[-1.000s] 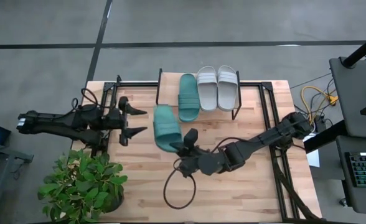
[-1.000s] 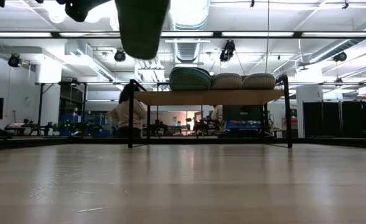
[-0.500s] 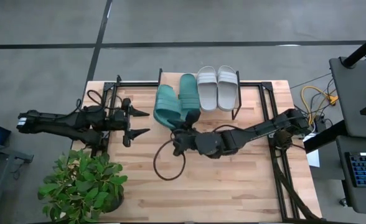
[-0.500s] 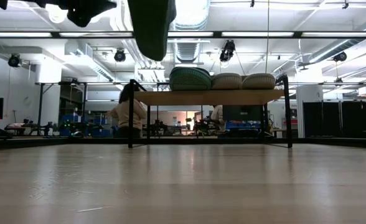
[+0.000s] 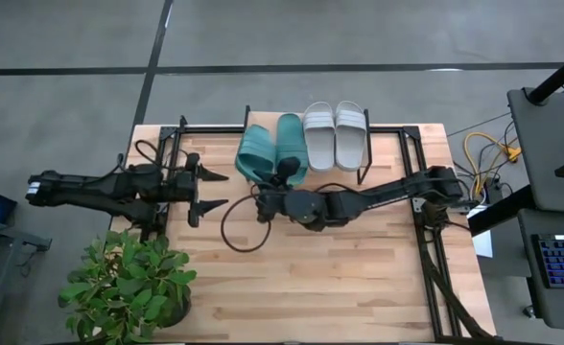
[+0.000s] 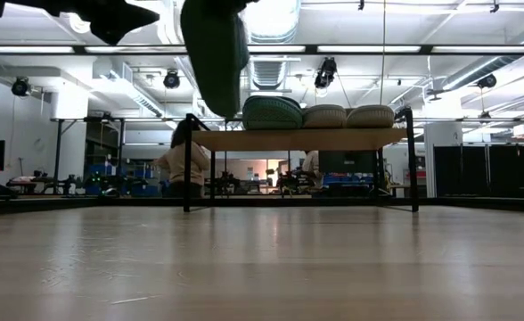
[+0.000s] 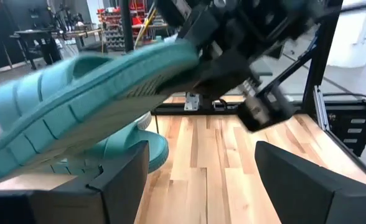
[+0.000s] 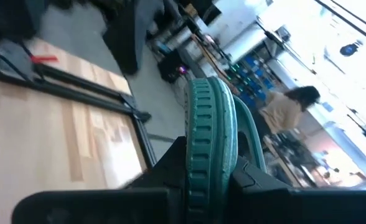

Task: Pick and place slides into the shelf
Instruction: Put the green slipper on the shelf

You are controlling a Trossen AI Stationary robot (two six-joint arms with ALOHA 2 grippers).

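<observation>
The right gripper, clamped on a teal slide, is carrying it above the shelf's left end; lowering comes next. The left gripper is waiting, jaws apart.

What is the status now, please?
Right hand shut on teal slide, carrying it above shelf. Left hand open, waiting. Three slides on shelf; nothing blocks.

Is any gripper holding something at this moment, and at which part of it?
The right gripper holds a teal slide, pinched at one end edge of its sole, near the shelf. The left gripper is open and holds nothing.
</observation>
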